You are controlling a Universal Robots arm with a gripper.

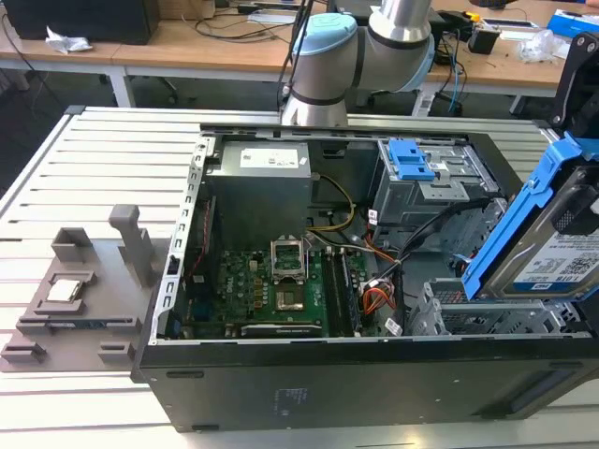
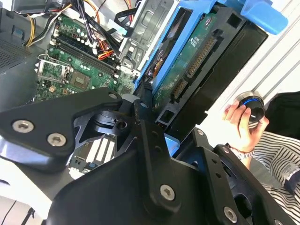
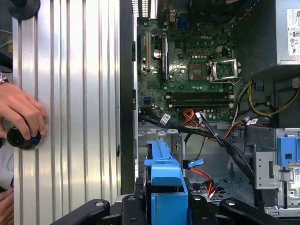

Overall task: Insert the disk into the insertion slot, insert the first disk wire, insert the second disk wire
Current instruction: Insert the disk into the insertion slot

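Note:
My gripper [image 2: 187, 86] is shut on the disk [image 1: 547, 248], a silver-grey drive with a white label in a bright blue carrier. In the exterior view the disk hangs tilted at the right end of the open computer case. It sits just above the insertion slot [image 1: 468, 316], a low grey perforated cage. The second wrist view shows the disk's green underside [image 2: 190, 63] clamped between black fingers [image 2: 232, 70]. In the first wrist view the blue carrier [image 3: 164, 185] sits between the gripper's black links. Loose orange and black wires [image 1: 376, 297] lie in the case beside the cage.
A taller grey bay with a blue latch [image 1: 412, 161] stands behind the cage. The motherboard [image 1: 271, 285] and power supply [image 1: 262, 168] fill the case's left half. Grey fixtures [image 1: 80, 295] sit on the slatted table at the exterior view's left. A person's hand [image 3: 21, 112] holds a round knob.

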